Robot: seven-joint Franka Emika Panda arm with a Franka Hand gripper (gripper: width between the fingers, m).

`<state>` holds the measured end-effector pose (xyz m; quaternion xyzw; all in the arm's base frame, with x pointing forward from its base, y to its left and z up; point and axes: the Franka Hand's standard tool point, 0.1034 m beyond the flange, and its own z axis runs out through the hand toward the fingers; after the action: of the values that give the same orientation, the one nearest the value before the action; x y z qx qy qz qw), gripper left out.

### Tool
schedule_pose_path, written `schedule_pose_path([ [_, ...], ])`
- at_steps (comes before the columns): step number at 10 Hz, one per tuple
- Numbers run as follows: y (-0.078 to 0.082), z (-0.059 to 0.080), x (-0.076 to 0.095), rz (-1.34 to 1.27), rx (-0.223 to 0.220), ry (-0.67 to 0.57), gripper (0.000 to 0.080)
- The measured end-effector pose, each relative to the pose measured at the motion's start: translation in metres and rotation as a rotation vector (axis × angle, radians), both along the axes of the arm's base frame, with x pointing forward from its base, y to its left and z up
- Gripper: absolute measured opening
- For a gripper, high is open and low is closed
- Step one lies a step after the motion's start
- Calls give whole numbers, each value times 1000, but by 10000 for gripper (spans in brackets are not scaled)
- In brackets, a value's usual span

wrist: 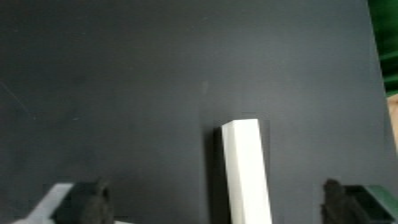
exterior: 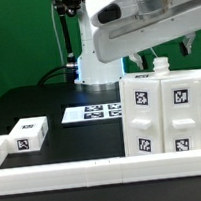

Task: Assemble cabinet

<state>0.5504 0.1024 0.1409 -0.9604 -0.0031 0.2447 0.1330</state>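
The cabinet (exterior: 165, 112) is a tall white boxy body with black-and-white tags on its faces, standing on the exterior view's right. My gripper (exterior: 161, 56) hangs just above its top. In the wrist view a narrow white edge of the cabinet (wrist: 240, 165) runs between my two fingertips (wrist: 80, 203), with a wide gap on each side and no contact. The gripper (wrist: 214, 206) is open and empty. A small loose white block (exterior: 30, 136) with tags lies on the exterior view's left.
The marker board (exterior: 95, 112) lies flat on the black table behind the middle. A long low white rail (exterior: 86, 171) runs along the front, with a raised end at the left. The robot's base (exterior: 89, 59) stands at the back.
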Motion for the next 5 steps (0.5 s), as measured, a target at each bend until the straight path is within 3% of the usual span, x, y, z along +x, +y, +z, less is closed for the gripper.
schedule_pose_path([
  [1,0,0,0,0,0,0,630],
  [3,-2,3,-2,8,3,-3,644],
  [5,-5,7,-18,28,0,-11,648],
])
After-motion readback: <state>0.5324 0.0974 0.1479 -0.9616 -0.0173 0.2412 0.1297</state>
